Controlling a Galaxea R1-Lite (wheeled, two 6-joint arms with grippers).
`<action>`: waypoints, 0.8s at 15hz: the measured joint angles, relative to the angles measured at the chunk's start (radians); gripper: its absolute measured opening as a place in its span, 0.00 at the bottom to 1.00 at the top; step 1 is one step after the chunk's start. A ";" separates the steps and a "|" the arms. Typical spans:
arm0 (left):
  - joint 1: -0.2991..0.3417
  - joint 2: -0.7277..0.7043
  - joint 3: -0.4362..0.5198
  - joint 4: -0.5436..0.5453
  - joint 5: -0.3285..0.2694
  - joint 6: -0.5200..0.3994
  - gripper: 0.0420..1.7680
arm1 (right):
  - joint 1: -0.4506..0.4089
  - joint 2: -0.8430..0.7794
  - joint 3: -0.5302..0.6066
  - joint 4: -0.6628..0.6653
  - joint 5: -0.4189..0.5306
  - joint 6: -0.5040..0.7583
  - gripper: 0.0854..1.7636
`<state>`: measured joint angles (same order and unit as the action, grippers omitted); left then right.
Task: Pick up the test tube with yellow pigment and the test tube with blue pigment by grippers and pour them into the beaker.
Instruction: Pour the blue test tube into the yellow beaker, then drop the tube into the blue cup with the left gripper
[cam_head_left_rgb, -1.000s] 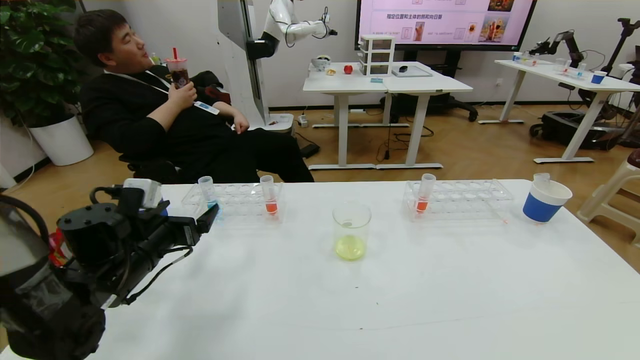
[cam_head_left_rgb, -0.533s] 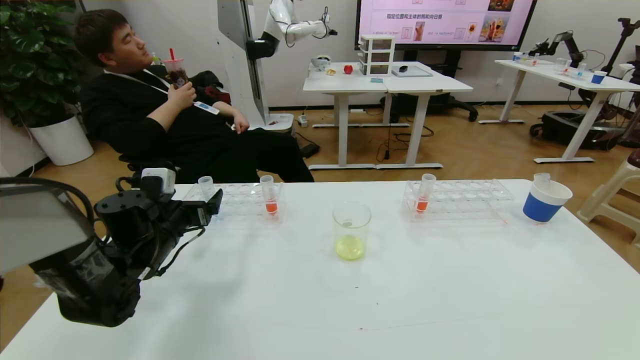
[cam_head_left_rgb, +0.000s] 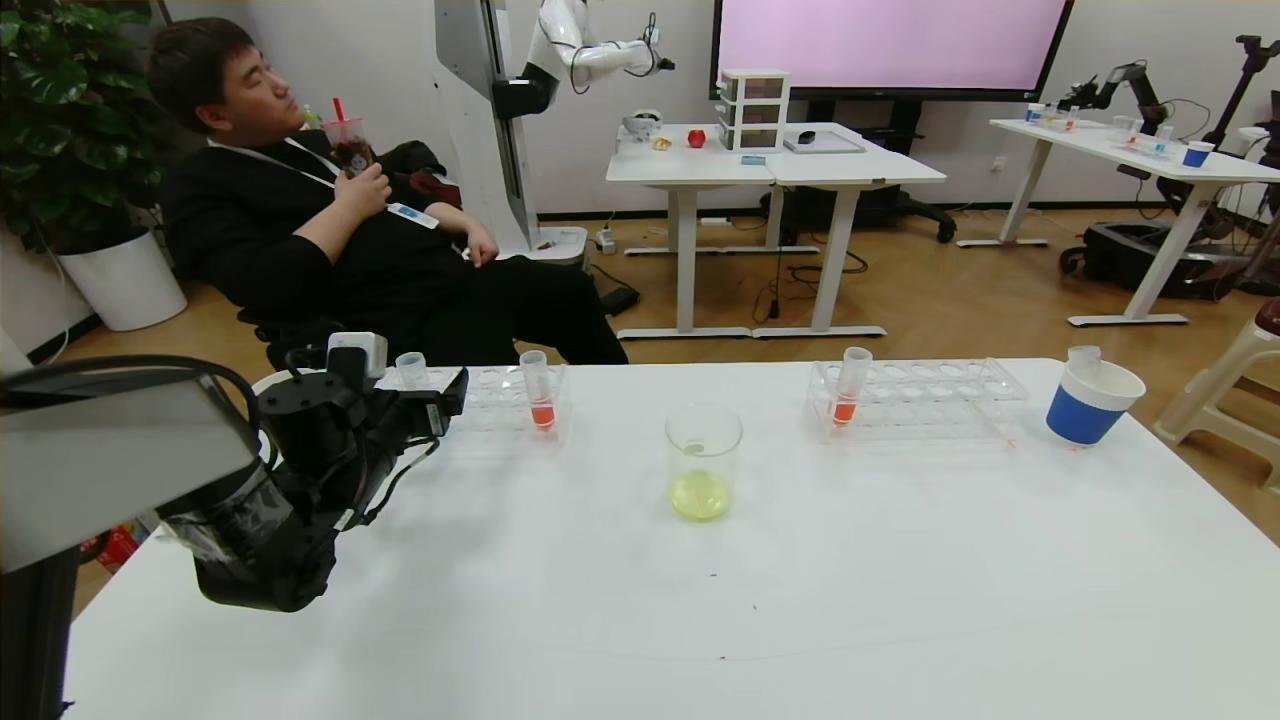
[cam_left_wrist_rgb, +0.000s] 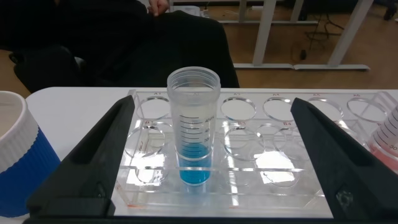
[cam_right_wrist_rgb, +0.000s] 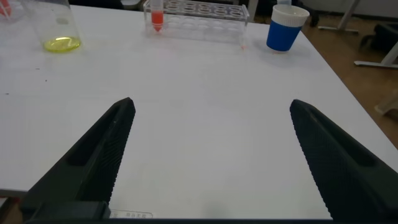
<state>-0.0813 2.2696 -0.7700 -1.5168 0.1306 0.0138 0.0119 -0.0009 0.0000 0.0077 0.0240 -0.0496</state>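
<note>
Left gripper (cam_head_left_rgb: 440, 400) has advanced along the tabletop (cam_head_left_rgb: 700, 600) to the left rack (cam_left_wrist_rgb: 261, 180), jaws wide either side of the blue tube.
Right gripper (cam_right_wrist_rgb: 208, 155) idle near, jaws wide; test tube with blue pigment (cam_left_wrist_rgb: 194, 124) upright, ungrasped; orange tube (cam_head_left_rgb: 538, 390) beside; beaker (cam_head_left_rgb: 703, 462) already holds yellow liquid.

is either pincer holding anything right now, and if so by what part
Nothing is held. The left pincer stands open around the blue test tube in its rack without touching it; the right pincer is open over bare table.
</note>
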 joint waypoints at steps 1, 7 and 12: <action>0.000 0.005 -0.006 0.000 0.001 0.000 0.99 | 0.000 0.000 0.000 0.000 0.000 0.000 0.98; 0.004 0.022 -0.042 -0.001 0.021 -0.005 0.99 | 0.000 0.000 0.000 0.000 0.000 0.000 0.98; 0.003 0.035 -0.058 -0.002 0.022 -0.008 0.38 | 0.000 0.000 0.000 0.000 0.000 0.000 0.98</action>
<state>-0.0779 2.3047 -0.8283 -1.5187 0.1523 0.0057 0.0119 -0.0009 0.0000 0.0077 0.0240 -0.0496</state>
